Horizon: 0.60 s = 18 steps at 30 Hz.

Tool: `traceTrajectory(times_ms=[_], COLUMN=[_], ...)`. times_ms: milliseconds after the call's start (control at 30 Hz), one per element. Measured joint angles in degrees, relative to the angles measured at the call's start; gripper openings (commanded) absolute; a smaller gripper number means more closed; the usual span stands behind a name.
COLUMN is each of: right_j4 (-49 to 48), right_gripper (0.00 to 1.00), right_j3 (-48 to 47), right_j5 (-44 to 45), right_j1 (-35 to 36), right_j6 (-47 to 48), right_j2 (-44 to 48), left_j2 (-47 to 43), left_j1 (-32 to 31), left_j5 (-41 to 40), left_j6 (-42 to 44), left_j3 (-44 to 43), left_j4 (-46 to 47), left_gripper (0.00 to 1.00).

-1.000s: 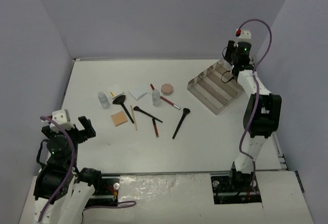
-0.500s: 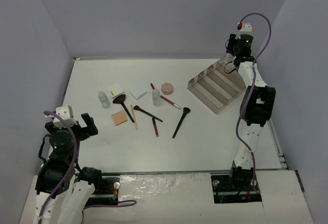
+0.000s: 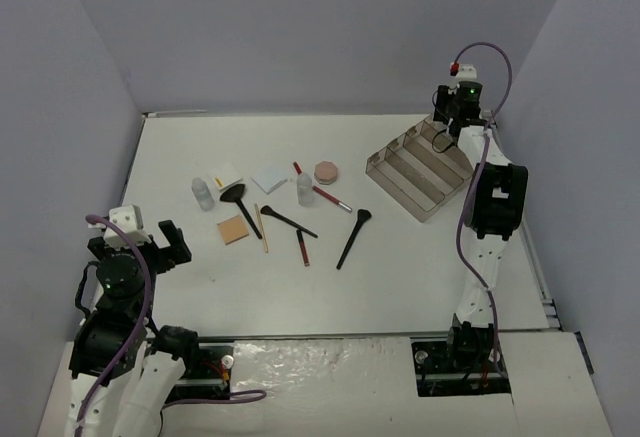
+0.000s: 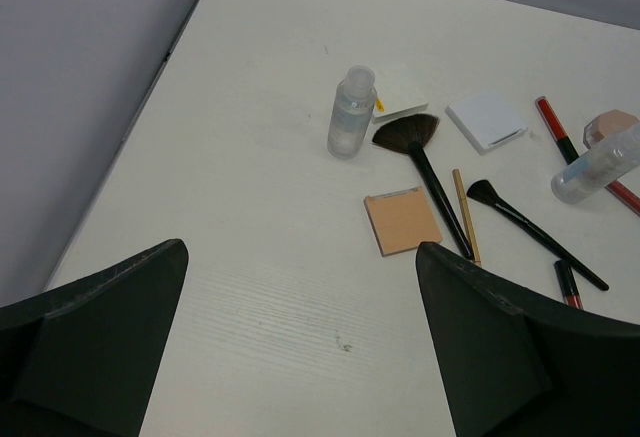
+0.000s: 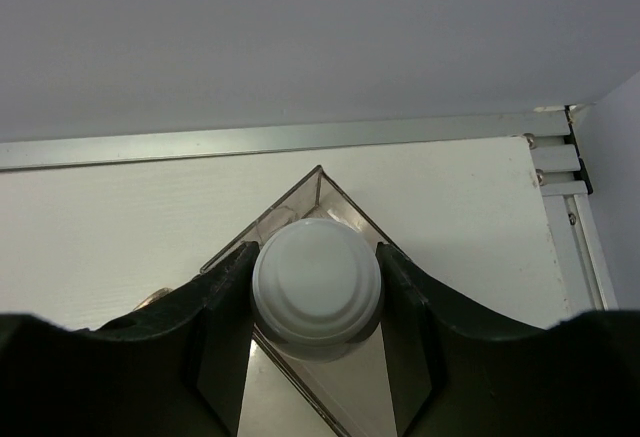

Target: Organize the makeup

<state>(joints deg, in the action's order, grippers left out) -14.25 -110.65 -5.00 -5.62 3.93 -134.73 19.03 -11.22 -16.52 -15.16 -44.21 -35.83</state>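
Two tools in different states. The right tool (image 5: pixel 317 287) is clamped on a white-capped bottle (image 5: pixel 316 275) over the far corner of the smoky tray (image 3: pixel 398 195), at the far right of the table (image 3: pixel 400 277); whether the bottle touches the tray cannot be told. The left tool (image 4: pixel 300 297) has its fingers wide apart, holds nothing and hangs over the near left of the table. The remaining makeup lies loose at mid-table, well apart from the tray:
- left bottle (image 3: pixel 202 194)
- middle bottle (image 3: pixel 305 189)
- white pad (image 3: pixel 226 177)
- pale-blue pad (image 3: pixel 270 178)
- tan pad (image 3: pixel 233 230)
- pink compact (image 3: pixel 326 172)
- fan brush (image 3: pixel 238 202)
- wooden pencil (image 3: pixel 262 229)
- long red pencil (image 3: pixel 320 193)
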Motion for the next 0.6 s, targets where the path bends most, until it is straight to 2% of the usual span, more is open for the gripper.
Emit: traceTrajectory(times_ms=[100,300,467,600], right_j4=[-0.1,-2.8,-6.8,-7.4], right_gripper=[0.06,0.32,0.73,0.95], right_j3=[0.4,2.0,5.0,8.2], right_j5=[-0.7,-1.4,-2.1,-2.7], right_j1=[-0.1,-0.4,-0.4,-0.4], right_j6=[0.1,0.2,0.4,0.5], right_j2=[-0.2,-0.2,0.5,1.1], left_j2=[0.0,0.0,0.0,0.0], left_j1=[0.0,0.0,0.0,0.0], left_j5=[0.0,0.0,0.0,0.0], left_j6=[0.0,0.0,0.0,0.0], left_j3=[0.0,0.0,0.0,0.0], left_j4=[0.0,0.0,0.0,0.0], left_gripper=[0.97,0.97,0.97,0.97])
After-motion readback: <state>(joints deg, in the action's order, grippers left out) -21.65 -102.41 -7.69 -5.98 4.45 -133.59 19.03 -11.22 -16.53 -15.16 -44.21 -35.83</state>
